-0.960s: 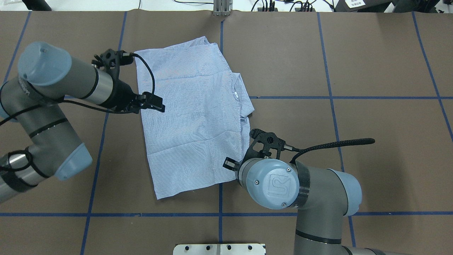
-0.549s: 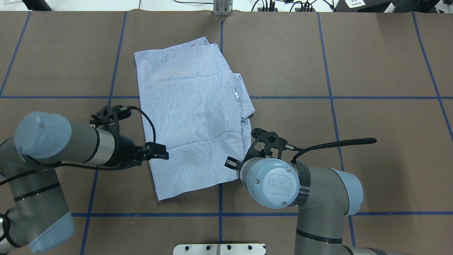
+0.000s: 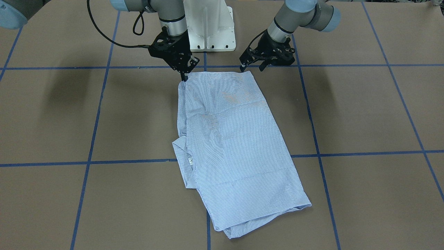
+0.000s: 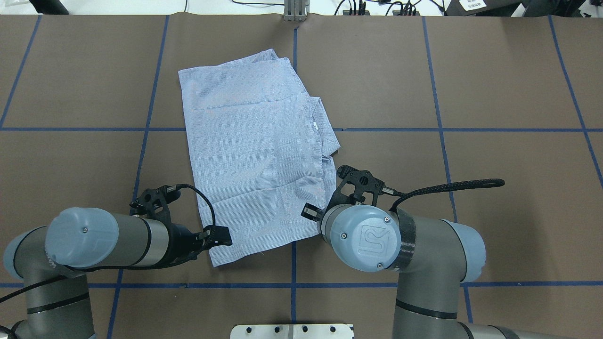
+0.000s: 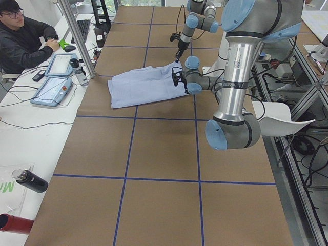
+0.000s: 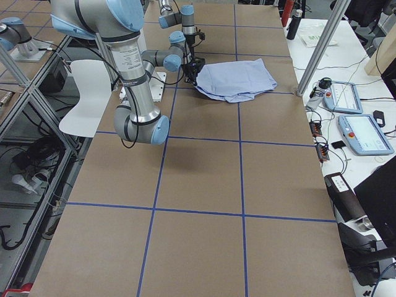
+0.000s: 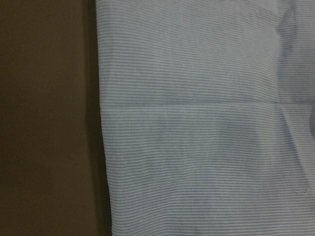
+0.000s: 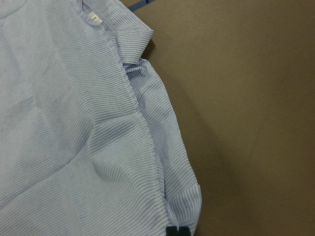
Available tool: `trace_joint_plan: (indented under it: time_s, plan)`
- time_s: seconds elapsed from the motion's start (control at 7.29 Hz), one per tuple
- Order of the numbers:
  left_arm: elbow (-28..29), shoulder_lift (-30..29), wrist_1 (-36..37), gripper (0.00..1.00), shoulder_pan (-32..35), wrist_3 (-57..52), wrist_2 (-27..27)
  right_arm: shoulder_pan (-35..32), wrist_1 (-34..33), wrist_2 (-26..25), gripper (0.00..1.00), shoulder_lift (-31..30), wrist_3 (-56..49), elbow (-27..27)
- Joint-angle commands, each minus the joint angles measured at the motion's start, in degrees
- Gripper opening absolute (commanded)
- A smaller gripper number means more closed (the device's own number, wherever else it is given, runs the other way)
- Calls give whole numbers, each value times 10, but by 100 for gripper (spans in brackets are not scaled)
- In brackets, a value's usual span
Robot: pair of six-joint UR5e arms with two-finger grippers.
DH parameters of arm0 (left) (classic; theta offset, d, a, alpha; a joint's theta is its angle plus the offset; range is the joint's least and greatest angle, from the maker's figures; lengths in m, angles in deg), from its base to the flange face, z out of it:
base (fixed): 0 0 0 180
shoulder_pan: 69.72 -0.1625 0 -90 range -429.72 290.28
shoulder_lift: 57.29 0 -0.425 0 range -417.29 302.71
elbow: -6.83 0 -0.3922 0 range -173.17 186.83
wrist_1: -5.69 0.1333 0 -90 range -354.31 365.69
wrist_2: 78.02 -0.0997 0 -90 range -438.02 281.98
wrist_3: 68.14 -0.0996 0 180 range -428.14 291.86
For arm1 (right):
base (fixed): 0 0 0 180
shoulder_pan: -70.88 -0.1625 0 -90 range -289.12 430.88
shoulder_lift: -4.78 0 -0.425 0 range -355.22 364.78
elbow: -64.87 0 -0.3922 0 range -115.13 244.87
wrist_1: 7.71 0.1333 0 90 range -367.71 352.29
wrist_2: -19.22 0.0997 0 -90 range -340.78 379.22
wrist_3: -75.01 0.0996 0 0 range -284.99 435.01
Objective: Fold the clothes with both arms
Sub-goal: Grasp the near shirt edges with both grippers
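Observation:
The clothes are one light blue striped shirt (image 4: 254,155), folded into a long rectangle and lying flat on the brown table, collar and white neck label (image 4: 313,124) on its right side. My left gripper (image 4: 221,237) is open and hovers at the shirt's near left corner, its fingers spread just over the hem in the front-facing view (image 3: 251,67). My right gripper (image 3: 184,77) is shut, pinching the near right corner of the shirt (image 3: 236,146). Its black tip shows at the cloth's edge in the right wrist view (image 8: 177,231). The left wrist view shows only striped cloth (image 7: 206,123) and table.
Blue tape lines (image 4: 292,285) mark a grid on the table. The white pedestal base (image 3: 208,24) stands right behind the shirt's near edge. A person (image 5: 25,36) sits at a side bench with tablets.
My left arm has swept back toward the robot along the shirt's left edge, from its far part to the near corner. The right gripper has hardly moved; a small bump rose in the cloth beside it.

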Motion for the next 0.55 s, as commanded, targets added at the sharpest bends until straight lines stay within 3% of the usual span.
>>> trace_joint_plan:
  time_s: [0.0,0.41]
  plan:
    - [8,-1,1,83,-15,16,-2,-1,0,1,0,1,-1,0]
    - [22,-7,1,82,-40,19,-2,0,0,1,0,1,-1,0]
